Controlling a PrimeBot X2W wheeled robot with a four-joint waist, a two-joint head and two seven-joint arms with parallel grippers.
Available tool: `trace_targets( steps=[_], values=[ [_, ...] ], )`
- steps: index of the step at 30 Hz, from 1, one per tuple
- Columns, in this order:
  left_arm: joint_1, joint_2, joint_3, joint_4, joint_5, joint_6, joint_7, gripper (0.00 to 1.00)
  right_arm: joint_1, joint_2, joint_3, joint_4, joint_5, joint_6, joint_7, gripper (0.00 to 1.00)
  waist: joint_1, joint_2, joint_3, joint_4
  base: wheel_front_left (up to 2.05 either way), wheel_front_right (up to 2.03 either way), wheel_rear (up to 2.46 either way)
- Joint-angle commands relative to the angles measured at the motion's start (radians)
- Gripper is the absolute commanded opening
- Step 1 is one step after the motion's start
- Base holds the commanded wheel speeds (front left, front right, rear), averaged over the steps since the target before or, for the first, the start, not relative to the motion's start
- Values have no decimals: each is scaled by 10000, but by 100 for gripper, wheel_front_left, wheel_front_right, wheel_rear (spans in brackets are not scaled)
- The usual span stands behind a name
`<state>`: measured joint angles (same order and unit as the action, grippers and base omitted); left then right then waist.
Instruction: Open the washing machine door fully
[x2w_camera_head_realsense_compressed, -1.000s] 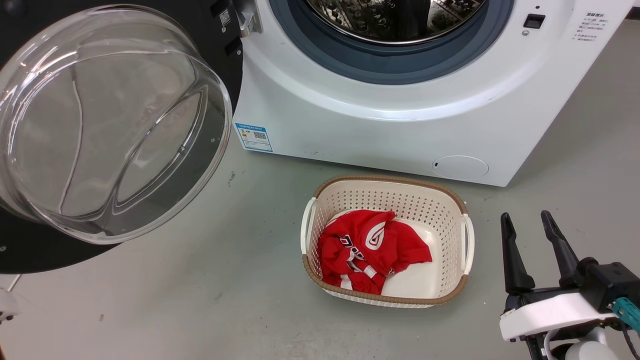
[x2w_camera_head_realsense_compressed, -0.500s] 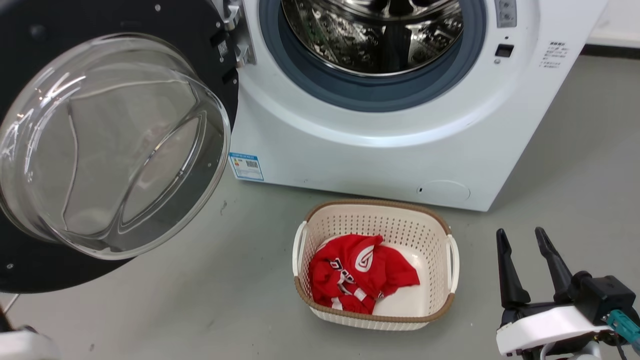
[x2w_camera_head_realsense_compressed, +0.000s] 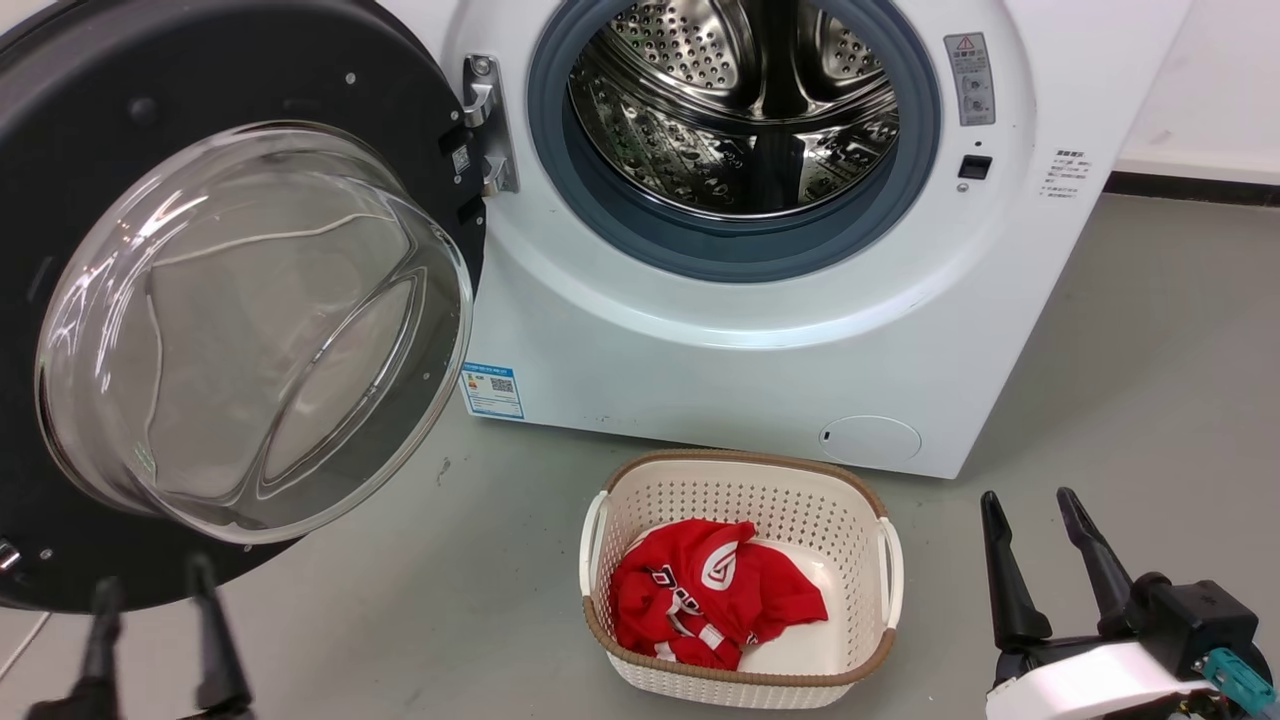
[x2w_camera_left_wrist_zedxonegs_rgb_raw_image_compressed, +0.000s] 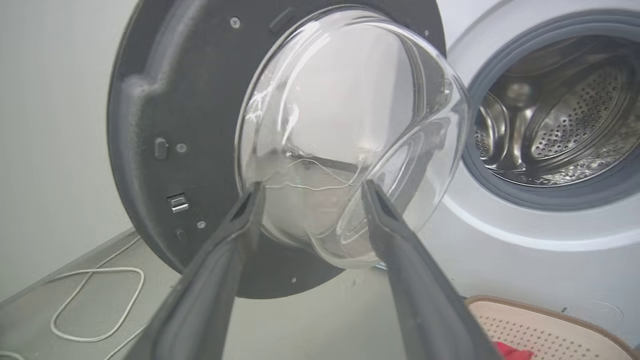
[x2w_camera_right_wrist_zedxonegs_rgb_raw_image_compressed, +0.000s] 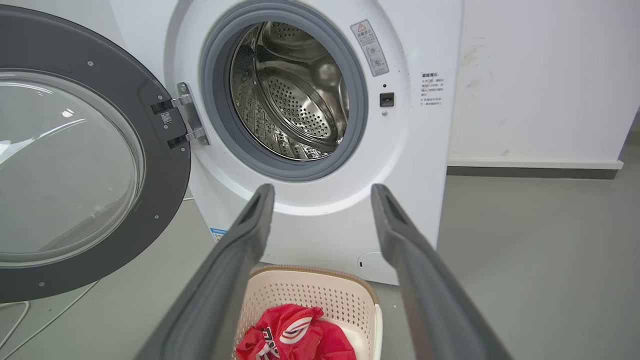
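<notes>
door (x2w_camera_head_realsense_compressed: 90, 130) is swung out to the left of the washer (x2w_camera_head_realsense_compressed: 700, 360) on its hinge (x2w_camera_head_realsense_compressed: 485, 125). Its inner side and glass bowl (x2w_camera_head_realsense_compressed: 250, 330) face the head cam, and the drum (x2w_camera_head_realsense_compressed: 740, 110) opening is fully exposed.

Left end effector (x2w_camera_head_realsense_compressed: 152, 580) sits low at lower left, fingers spread with nothing between them, tips just under the door's bottom rim. In the left wrist view they point at the bowl; can't tell if they touch.

Right end effector (x2w_camera_head_realsense_compressed: 1027, 497) is at lower right, spread and empty, well apart from the door.

Basket (x2w_camera_head_realsense_compressed: 780, 500) with a red shirt (x2w_camera_head_realsense_compressed: 710, 600) sits on the floor (x2w_camera_head_realsense_compressed: 450, 600) in front of the washer.
</notes>
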<state>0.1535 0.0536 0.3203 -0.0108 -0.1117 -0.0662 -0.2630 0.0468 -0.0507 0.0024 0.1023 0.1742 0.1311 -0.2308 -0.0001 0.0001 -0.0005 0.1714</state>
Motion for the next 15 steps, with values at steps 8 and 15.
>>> trace_targets(
  steps=[8, 15],
  values=[
    [-308, -28, -2076, -221, 342, 145, -23, 100, -116, 12, 36, -220, -137, -6, 13, 100, 1, -1, -46, -641, 0, 0, 0],
    [-818, -29, -2772, 6, 587, 132, -23, 100, -171, 12, -220, -423, -464, -6, 58, 100, 1, -1, -86, -1467, 0, 0, 0]
  ],
)
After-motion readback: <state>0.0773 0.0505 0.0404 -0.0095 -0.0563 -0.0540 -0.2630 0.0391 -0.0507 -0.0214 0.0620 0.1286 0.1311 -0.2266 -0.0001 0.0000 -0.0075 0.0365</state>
